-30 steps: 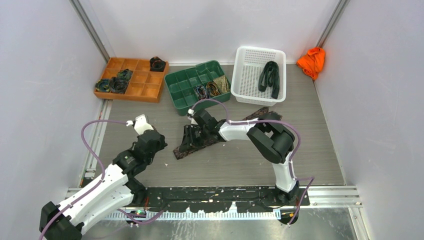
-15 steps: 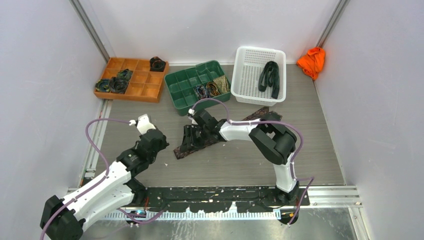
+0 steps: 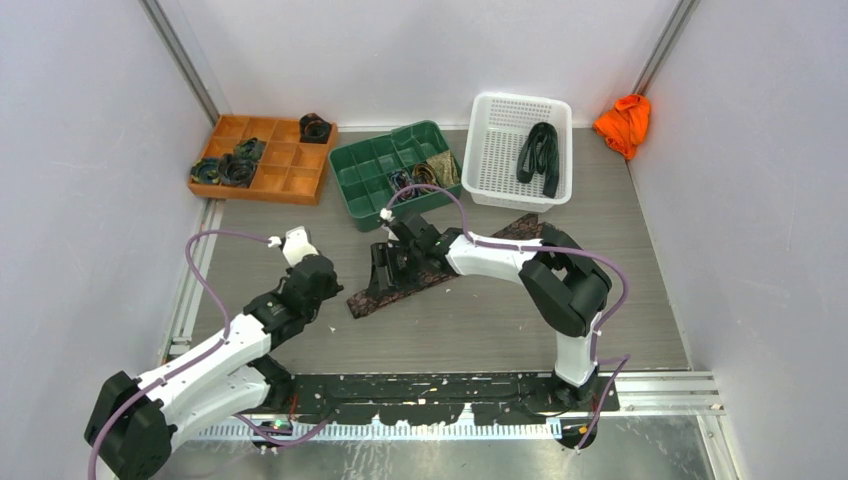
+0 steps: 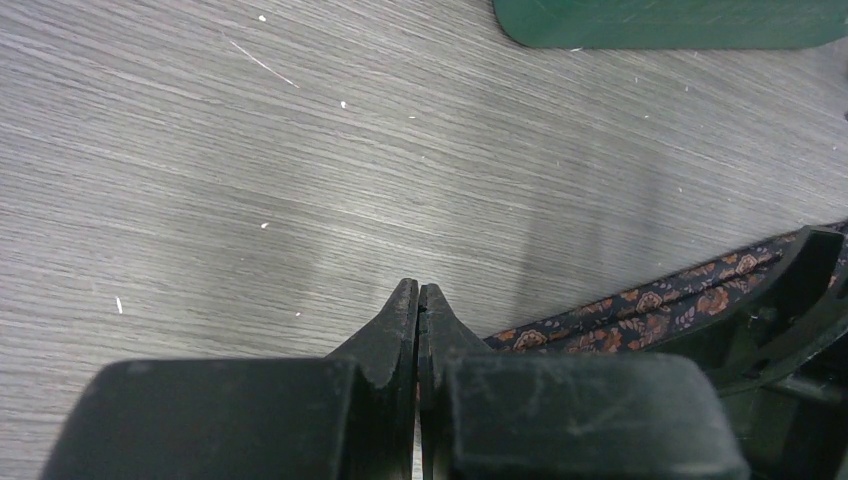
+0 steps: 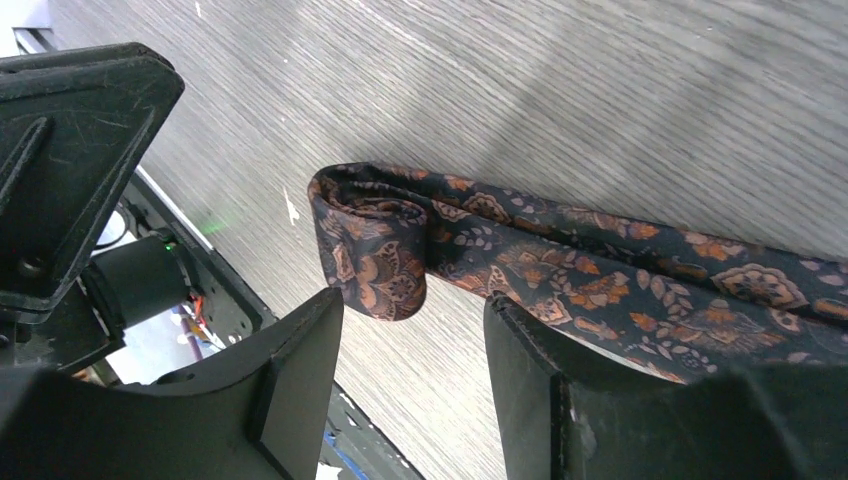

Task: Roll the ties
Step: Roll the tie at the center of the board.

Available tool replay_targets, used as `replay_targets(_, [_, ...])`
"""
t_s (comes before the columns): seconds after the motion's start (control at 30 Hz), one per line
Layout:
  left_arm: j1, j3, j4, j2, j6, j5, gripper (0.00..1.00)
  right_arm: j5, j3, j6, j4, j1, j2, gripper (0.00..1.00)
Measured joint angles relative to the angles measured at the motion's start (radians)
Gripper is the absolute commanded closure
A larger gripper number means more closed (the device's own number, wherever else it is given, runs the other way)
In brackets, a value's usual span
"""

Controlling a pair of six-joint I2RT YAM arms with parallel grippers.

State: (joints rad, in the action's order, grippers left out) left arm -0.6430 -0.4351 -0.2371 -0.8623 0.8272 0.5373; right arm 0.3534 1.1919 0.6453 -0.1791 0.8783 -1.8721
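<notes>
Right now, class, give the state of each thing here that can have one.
Patterned tie: one end rolled into a small coil, rest lying flat.
Right gripper: open, nothing pinched.
Left gripper: shut, empty.
White basket: holds one unrolled dark tie.
Green tray: partly filled.
Orange tray: partly filled.

Plain pale walls (image 3: pixel 420 50) are enclosing a grey wood-grain desk (image 3: pixel 470 325) on three sides; aluminium posts (image 3: pixel 182 62) are standing at both far corners.
</notes>
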Motion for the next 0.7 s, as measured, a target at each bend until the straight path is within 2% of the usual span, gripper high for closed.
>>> replay_targets(0.3, [0.0, 0.0, 0.008, -0.007, -0.002, 0.001, 1.0, -0.046, 0.021, -0.042, -0.069, 0.0, -0.013, 0.46])
replay_targets(0.37, [0.0, 0.0, 0.008, -0.001, -0.002, 0.005, 1.0, -0.044, 0.022, -0.04, -0.07, 0.0, -0.013, 0.51])
replay_targets(0.5, [0.0, 0.0, -0.002, 0.021, -0.002, 0.013, 1.0, -0.044, 0.064, -0.039, -0.091, 0.006, -0.013, 0.67])
replay_targets(0.7, [0.002, 0.0, -0.032, 0.083, -0.002, 0.028, 1.0, -0.035, 0.082, -0.029, -0.082, 0.02, -0.014, 0.74])
